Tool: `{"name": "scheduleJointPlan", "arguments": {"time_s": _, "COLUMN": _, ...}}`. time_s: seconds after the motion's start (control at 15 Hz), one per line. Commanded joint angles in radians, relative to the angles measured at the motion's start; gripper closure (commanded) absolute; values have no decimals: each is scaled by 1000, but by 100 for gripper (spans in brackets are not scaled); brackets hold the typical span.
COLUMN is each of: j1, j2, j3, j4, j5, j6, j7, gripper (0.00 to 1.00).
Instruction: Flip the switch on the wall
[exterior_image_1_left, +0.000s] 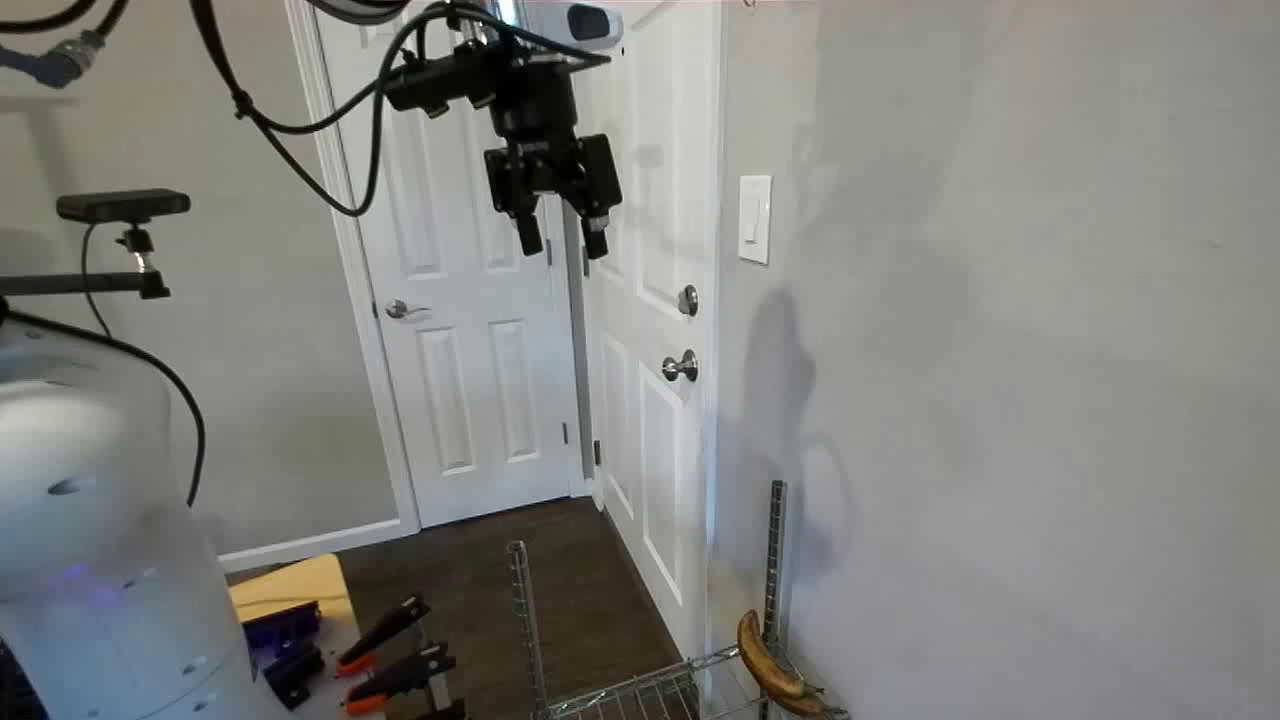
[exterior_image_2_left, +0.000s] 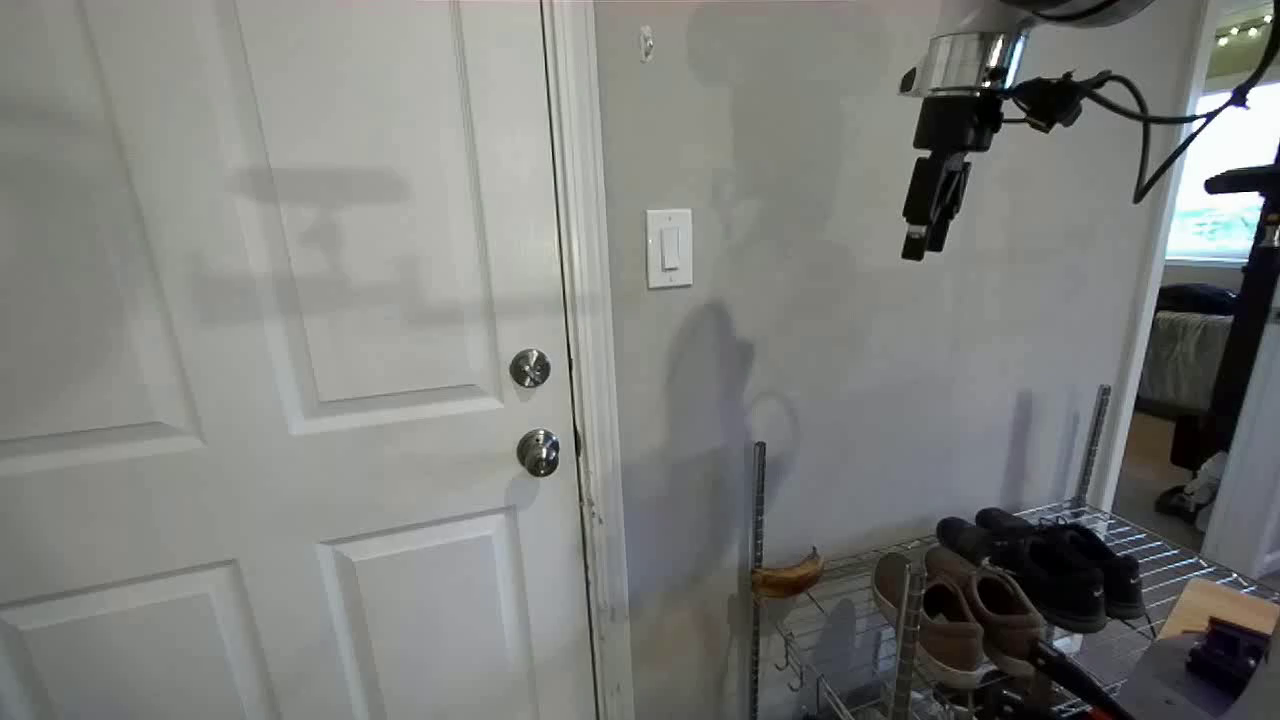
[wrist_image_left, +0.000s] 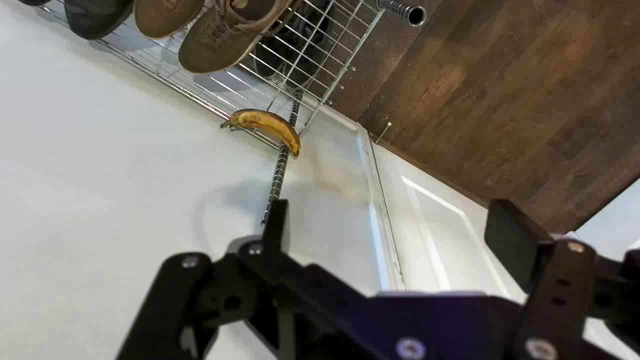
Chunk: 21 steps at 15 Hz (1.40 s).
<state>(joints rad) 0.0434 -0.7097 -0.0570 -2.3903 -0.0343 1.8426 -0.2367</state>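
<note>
Spread claw (exterior_image_1_left: 563, 243), slim switch (exterior_image_1_left: 755, 220): a push could land and flip nothing.
The claw hangs well apart from the switch, its fingers (exterior_image_1_left: 595, 240) spread and pointing mostly downward with nothing between them; the switch sits upright on the wall (exterior_image_2_left: 850, 350), just beside the door frame (exterior_image_2_left: 588, 250). Pushing this way, the two fingers could straddle the button (exterior_image_2_left: 671, 248) and press only beside it; closing them first seems wise. The wrist view does not show the switch, so misjudged depth might jam the claw into the wall. A low path could clip the metal post (exterior_image_2_left: 758, 500) or knock the banana (wrist_image_left: 265, 121) below.
</note>
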Motion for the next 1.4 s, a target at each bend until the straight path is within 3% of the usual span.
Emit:
{"name": "scheduleJointPlan", "arguments": {"time_s": 0.0, "j1": 2, "j2": 1, "j3": -1, "j4": 2, "j5": -1, "j6": -2, "j7": 1, "gripper": 0}}
{"name": "scheduleJointPlan", "arguments": {"time_s": 0.8, "j1": 17, "j2": 30, "j3": 2, "j4": 10, "j5": -3, "j6": -10, "j7": -20, "gripper": 0}}
{"name": "scheduleJointPlan", "arguments": {"time_s": 1.33, "j1": 99, "j2": 262, "j3": 13, "j4": 67, "j5": 16, "j6": 4, "j7": -101, "gripper": 0}}
